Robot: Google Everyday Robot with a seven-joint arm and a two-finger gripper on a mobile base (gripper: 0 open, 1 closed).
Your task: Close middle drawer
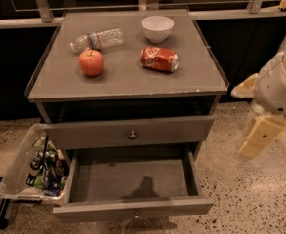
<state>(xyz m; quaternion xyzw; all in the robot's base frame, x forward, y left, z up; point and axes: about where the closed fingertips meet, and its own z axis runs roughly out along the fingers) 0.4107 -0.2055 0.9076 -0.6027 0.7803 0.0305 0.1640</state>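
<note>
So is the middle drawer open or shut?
Shut. The middle drawer is pulled far out, so you can see its bare grey inside. The gripper hangs off to the right of the cabinet, not touching it.

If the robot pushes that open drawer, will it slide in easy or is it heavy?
The middle drawer looks empty inside, so it is probably light and should slide straight in. Its flat front looks stiff, so a push shouldn't bend it. The gripper hangs right of it in the view, not touching.
</note>
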